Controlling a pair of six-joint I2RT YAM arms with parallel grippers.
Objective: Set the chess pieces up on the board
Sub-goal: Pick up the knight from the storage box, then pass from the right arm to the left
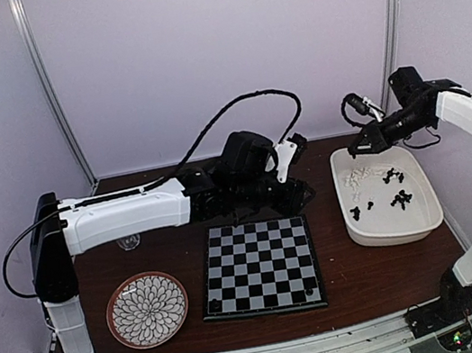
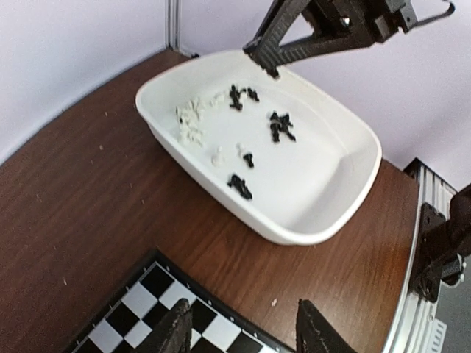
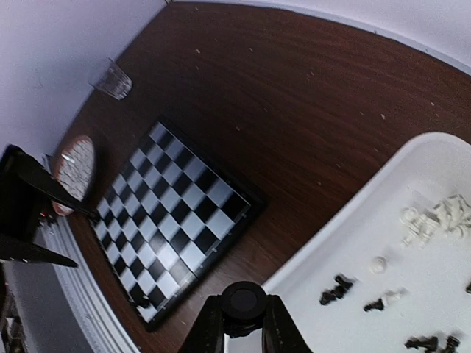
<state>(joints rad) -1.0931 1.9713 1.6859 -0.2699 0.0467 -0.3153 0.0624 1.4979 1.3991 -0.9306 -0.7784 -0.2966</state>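
The board (image 1: 261, 266) lies flat in the middle of the table with one black piece (image 1: 310, 291) on each of its near corner squares. The other chess pieces lie in the white tub (image 1: 352, 227), white ones (image 1: 357, 178) at the far left and black ones (image 1: 393, 176) beside them. My right gripper (image 1: 361, 147) hangs above the tub's far left corner, shut on a black chess piece (image 3: 243, 303) whose round base shows between the fingers. My left gripper (image 2: 246, 331) stands open and empty over the board's (image 2: 140, 309) far right corner.
A round flower-patterned plate (image 1: 147, 309) sits at the near left of the table. A small clear glass (image 1: 128, 243) stands behind it, under the left arm. Bare brown table separates the board from the tub (image 2: 294, 232).
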